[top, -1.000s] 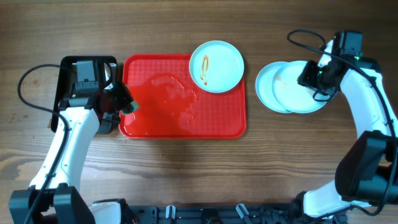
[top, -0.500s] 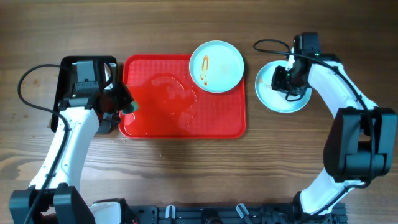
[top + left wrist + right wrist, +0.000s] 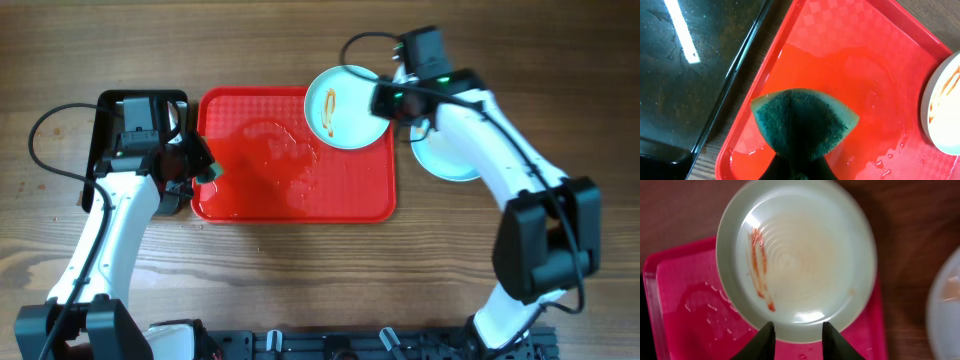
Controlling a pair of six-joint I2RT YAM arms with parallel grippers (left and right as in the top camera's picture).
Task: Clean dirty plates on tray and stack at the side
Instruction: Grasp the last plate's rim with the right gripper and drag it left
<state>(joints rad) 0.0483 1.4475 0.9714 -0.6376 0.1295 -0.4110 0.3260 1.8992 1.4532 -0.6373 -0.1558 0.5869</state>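
One of the plates (image 3: 347,105), pale mint with an orange-brown sauce streak, sits on the far right corner of the red tray (image 3: 340,190). My right gripper (image 3: 380,100) is open at its right rim. In the right wrist view the open fingers (image 3: 797,337) straddle the near rim of the plate (image 3: 800,265) above the tray (image 3: 685,320). Two more plates (image 3: 445,160) lie stacked on the table right of the tray, partly hidden by my right arm. My left gripper (image 3: 205,170) is shut on a green sponge (image 3: 802,120) over the tray's wet left end (image 3: 850,65).
A black metal pan (image 3: 140,110) stands left of the tray and shows in the left wrist view (image 3: 690,75). Water pools on the tray's base. Bare wooden table lies in front of the tray.
My right arm has swung left from the stacked plates to the streaked plate on the tray. The stack now lies squared up. My left arm has not moved.
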